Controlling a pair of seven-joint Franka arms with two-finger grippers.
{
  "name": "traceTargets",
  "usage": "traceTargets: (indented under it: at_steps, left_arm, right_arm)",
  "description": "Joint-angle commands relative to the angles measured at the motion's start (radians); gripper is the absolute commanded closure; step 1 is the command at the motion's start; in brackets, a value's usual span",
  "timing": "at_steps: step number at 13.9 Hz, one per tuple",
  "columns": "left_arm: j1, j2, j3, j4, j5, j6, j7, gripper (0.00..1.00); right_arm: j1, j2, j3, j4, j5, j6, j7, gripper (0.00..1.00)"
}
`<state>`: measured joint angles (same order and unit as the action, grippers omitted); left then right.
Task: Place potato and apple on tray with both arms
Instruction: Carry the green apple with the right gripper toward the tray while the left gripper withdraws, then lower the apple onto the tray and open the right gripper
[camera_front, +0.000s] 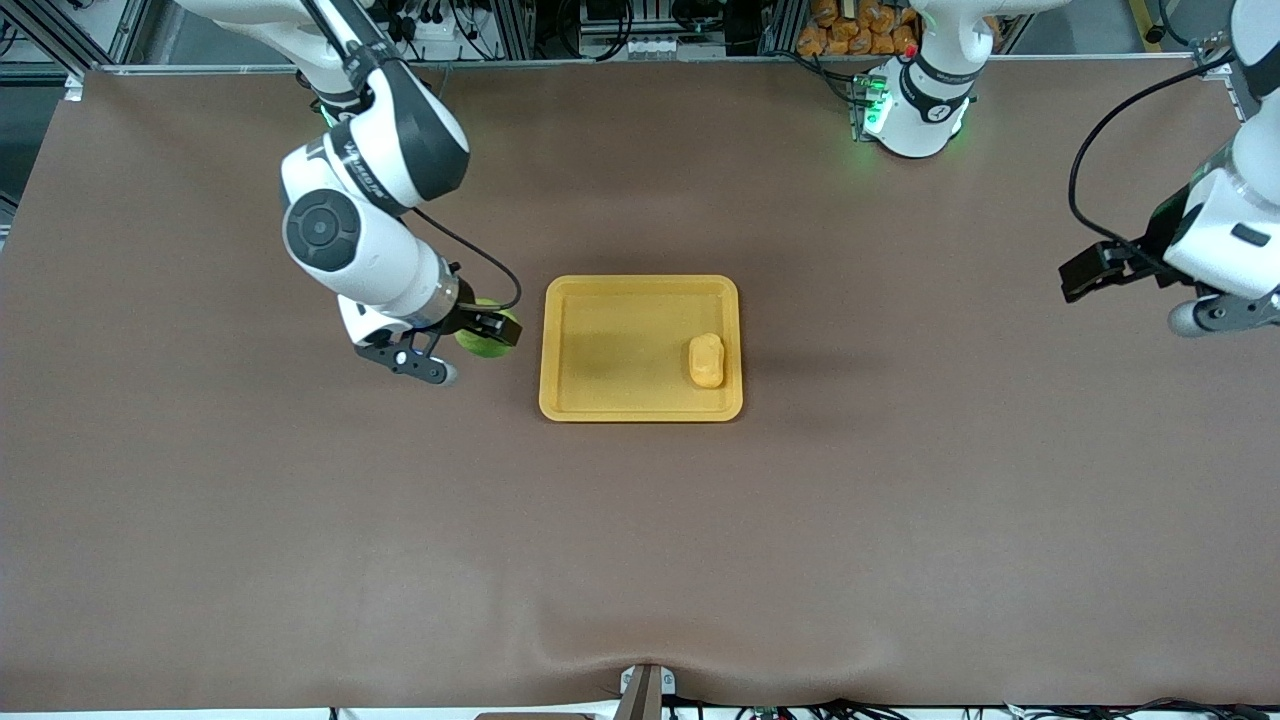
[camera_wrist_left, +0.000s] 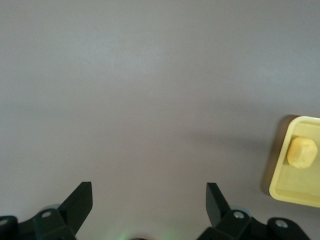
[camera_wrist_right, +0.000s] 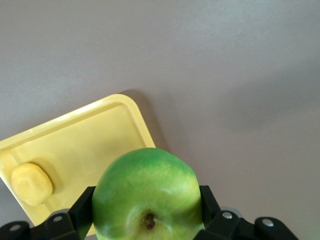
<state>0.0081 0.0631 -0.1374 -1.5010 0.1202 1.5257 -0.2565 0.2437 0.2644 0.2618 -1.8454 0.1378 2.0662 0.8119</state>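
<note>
The yellow-orange tray (camera_front: 566, 345) lies in the middle of the table. The potato (camera_front: 706, 360) lies in it, at the left arm's end; it also shows in the left wrist view (camera_wrist_left: 301, 152) and the right wrist view (camera_wrist_right: 31, 183). My right gripper (camera_front: 487, 335) is shut on the green apple (camera_front: 481, 343) and holds it above the table beside the tray's end toward the right arm. In the right wrist view the apple (camera_wrist_right: 147, 195) fills the jaws, stem dimple showing. My left gripper (camera_front: 1090, 270) is open and empty, up over the table's left-arm end.
The tray shows in the left wrist view (camera_wrist_left: 282, 189) and in the right wrist view (camera_wrist_right: 85, 140). The brown table top (camera_front: 640, 540) has a grey bracket at the front edge. Orange objects (camera_front: 850, 25) lie off the table near the left arm's base.
</note>
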Motion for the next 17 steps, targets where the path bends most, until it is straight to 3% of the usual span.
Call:
traceTargets:
  at_steps: [1, 4, 8, 13, 17]
  left_arm:
    - [-0.019, -0.100, 0.028, -0.100, -0.027, 0.002, 0.033, 0.00]
    - [-0.019, -0.163, 0.030, -0.157, -0.030, 0.001, 0.033, 0.00]
    - [-0.037, -0.200, 0.030, -0.196, -0.030, -0.024, 0.118, 0.00]
    - [-0.039, -0.239, 0.033, -0.208, -0.031, -0.042, 0.115, 0.00]
    - [-0.063, -0.252, 0.074, -0.206, -0.056, -0.055, 0.115, 0.00]
  right_arm:
    - [0.051, 0.019, -0.003, -0.041, -0.015, 0.081, 0.059, 1.00]
    - [0.097, 0.059, -0.007, -0.041, -0.030, 0.124, 0.108, 1.00]
    - [0.137, 0.120, -0.010, -0.038, -0.131, 0.170, 0.173, 1.00]
    - [0.169, 0.176, -0.018, -0.038, -0.156, 0.227, 0.187, 1.00]
    - [0.192, 0.226, -0.016, -0.037, -0.216, 0.276, 0.266, 1.00]
